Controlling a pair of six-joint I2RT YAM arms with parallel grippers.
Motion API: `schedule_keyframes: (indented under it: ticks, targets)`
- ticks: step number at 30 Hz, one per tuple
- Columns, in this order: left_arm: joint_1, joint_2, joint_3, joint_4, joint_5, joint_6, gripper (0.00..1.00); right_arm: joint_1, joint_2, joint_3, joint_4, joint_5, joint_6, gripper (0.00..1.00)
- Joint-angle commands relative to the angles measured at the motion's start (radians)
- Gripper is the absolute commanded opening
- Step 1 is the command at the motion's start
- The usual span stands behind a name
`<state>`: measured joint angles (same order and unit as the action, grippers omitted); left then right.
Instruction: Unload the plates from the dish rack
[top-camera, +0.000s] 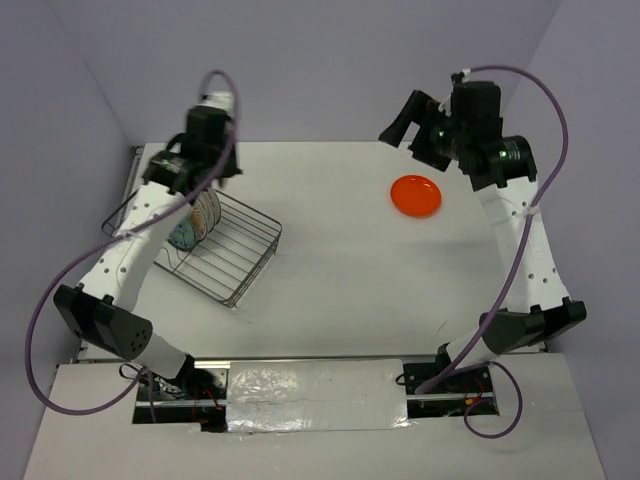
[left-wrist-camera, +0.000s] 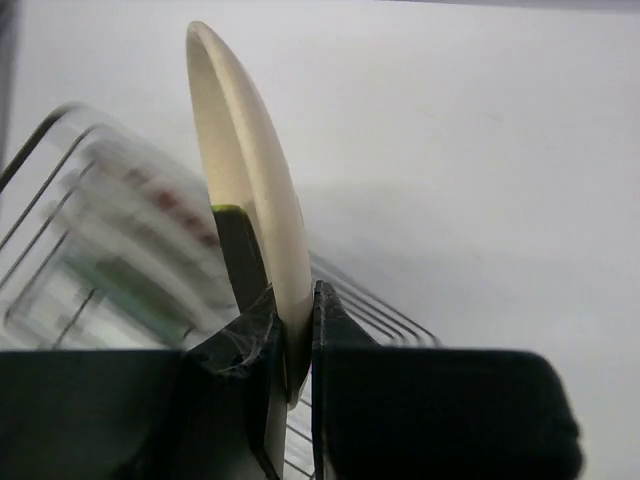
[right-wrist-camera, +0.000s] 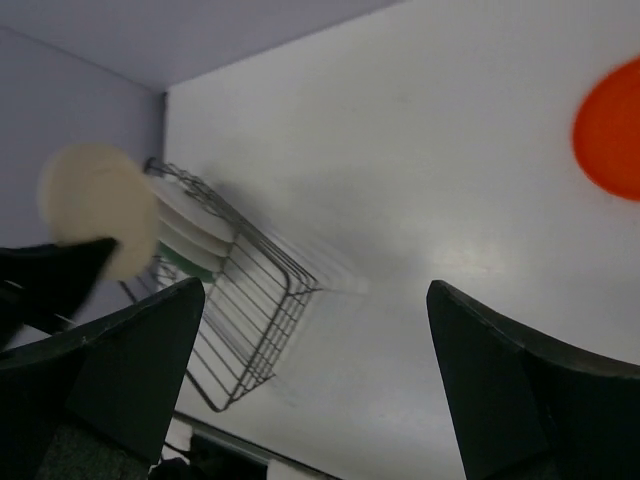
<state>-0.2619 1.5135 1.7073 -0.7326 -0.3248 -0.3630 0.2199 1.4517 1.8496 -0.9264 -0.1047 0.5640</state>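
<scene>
My left gripper (top-camera: 213, 180) is shut on the rim of a cream plate (top-camera: 207, 212) and holds it upright above the dish rack (top-camera: 240, 250). In the left wrist view the cream plate (left-wrist-camera: 250, 170) stands edge-on, pinched between the fingers of the left gripper (left-wrist-camera: 290, 300). Other plates (top-camera: 184, 235) stand in the rack's left end and look blurred in the left wrist view (left-wrist-camera: 120, 240). An orange plate (top-camera: 415, 195) lies flat on the table at the right. My right gripper (top-camera: 400, 128) is open and empty, high above the table's far side near the orange plate.
The right wrist view shows the open right gripper (right-wrist-camera: 312, 300), the rack (right-wrist-camera: 245, 300), the lifted cream plate (right-wrist-camera: 95, 205) and part of the orange plate (right-wrist-camera: 615, 130). Purple walls stand close behind and beside the white table (top-camera: 350, 270).
</scene>
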Motion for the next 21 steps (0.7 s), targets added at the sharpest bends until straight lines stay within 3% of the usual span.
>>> schedule_keyframes:
  ticks: [1, 2, 4, 5, 8, 12, 16, 19, 21]
  targets:
    - [-0.308, -0.003, 0.025, 0.094, -0.040, 0.483, 0.00, 0.006, 0.106, 0.229, -0.071, -0.206, 0.013, 1.00]
    - [-0.445, 0.002, -0.001, 0.114, -0.084, 0.539, 0.00, 0.006, 0.124, 0.258, -0.075, -0.242, 0.020, 1.00]
    - [-0.578, 0.023, -0.099, 0.200, -0.185, 0.658, 0.00, 0.006, 0.148, 0.293, -0.069, -0.340, 0.016, 1.00]
    - [-0.690, 0.033, -0.141, 0.246, -0.338, 0.756, 0.00, 0.009, 0.173, 0.292, -0.066, -0.372, 0.007, 1.00]
    - [-0.828, 0.072, -0.273, 0.415, -0.483, 0.912, 0.00, 0.018, 0.190, 0.225, -0.138, -0.352, -0.059, 0.99]
    - [-0.893, 0.120, -0.264, 0.504, -0.513, 0.983, 0.00, 0.033, 0.145, -0.006, -0.123, -0.320, -0.113, 0.98]
    - [-0.935, 0.140, -0.310, 0.651, -0.571, 1.151, 0.00, 0.033, 0.076, -0.223, -0.088, -0.213, -0.138, 0.97]
    - [-0.959, 0.140, -0.379, 0.827, -0.606, 1.257, 0.00, 0.033, 0.026, -0.369, -0.023, -0.256, -0.124, 0.96]
    - [-0.964, 0.146, -0.370, 0.816, -0.599, 1.245, 0.00, 0.032, -0.010, -0.498, 0.125, -0.421, -0.098, 0.87]
